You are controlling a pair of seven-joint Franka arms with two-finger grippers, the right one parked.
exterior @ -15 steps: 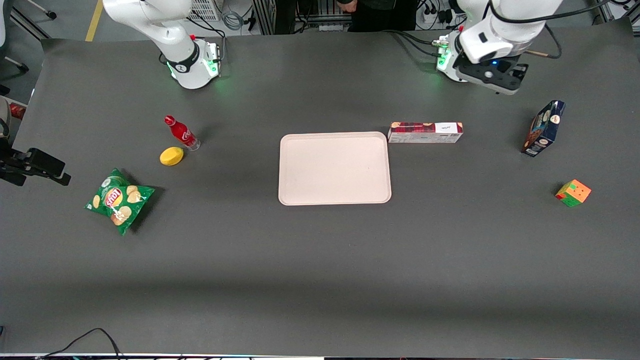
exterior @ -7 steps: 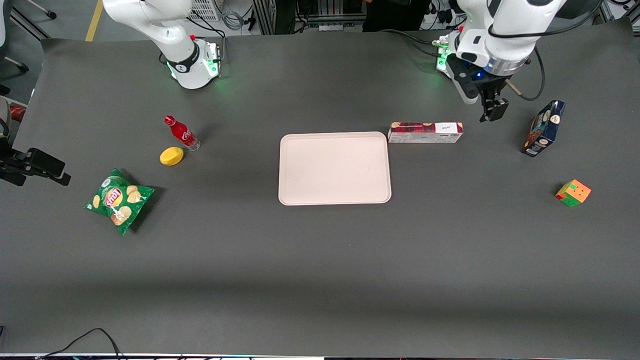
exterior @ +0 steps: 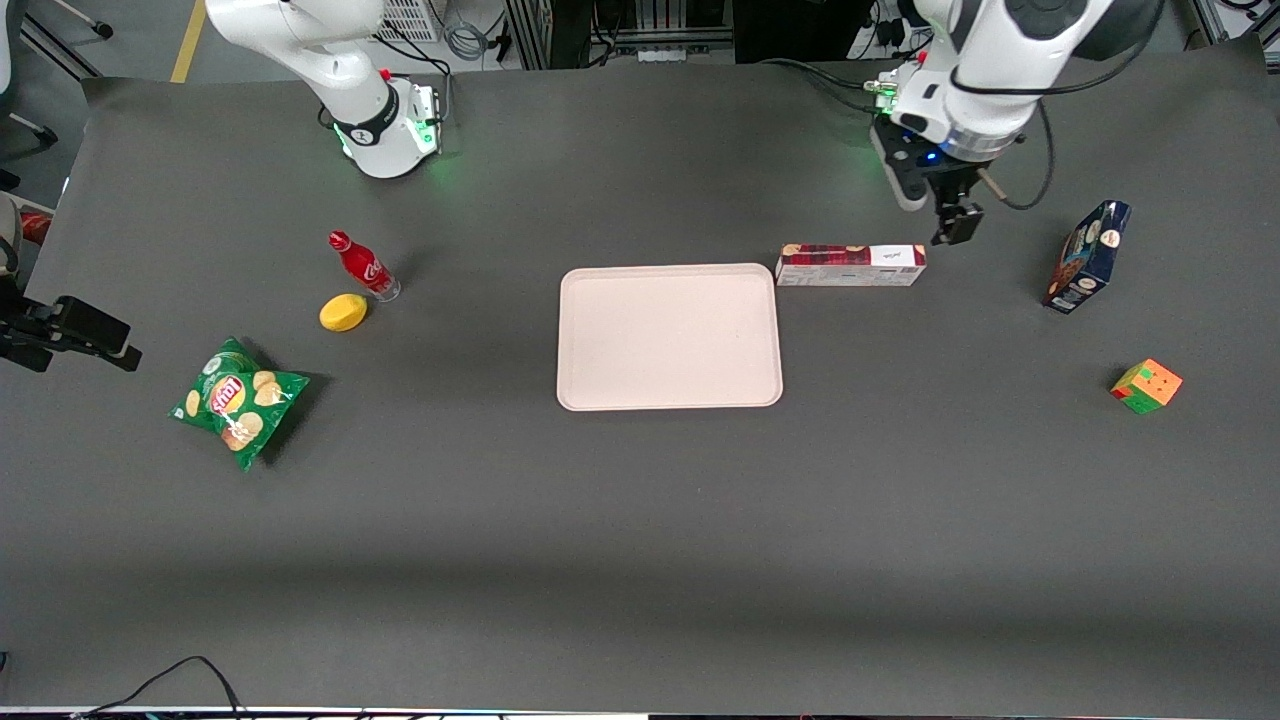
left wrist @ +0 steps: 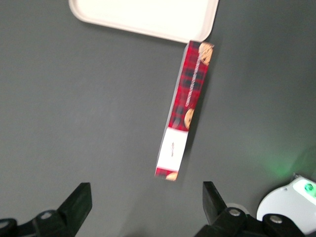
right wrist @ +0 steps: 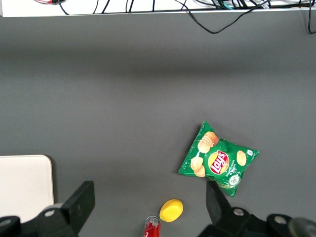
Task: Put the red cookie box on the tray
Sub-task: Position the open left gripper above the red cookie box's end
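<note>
Dark grey mat covers the whole table (exterior: 640,520), cables and rack gear along the top edge of the front frame. The tray (exterior: 669,336) sits flat at frame centre, nothing on it. The red cookie box (exterior: 850,265) lies on the mat just beside the tray's upper right corner, long axis across the frame, white label panel at the end away from the tray; the wrist view shows the box (left wrist: 183,111) with one end right at the tray (left wrist: 148,17) corner, contact or a hairline gap, can't tell. The gripper (exterior: 957,222) hangs upper right of frame, just off the label end of the box, farther from the front camera than the box and not touching it. Jaws spread wide in the wrist view, nothing between the fingers (left wrist: 79,202). Dark blue cookie box (exterior: 1088,256) stands tilted toward the working arm's end, with a colour cube (exterior: 1146,386) lower right, nearer the camera. Toward the parked arm's end: red cola bottle (exterior: 363,266), yellow lemon (exterior: 343,312) just beside it, green Lay's chip bag (exterior: 238,400) lower left.
</note>
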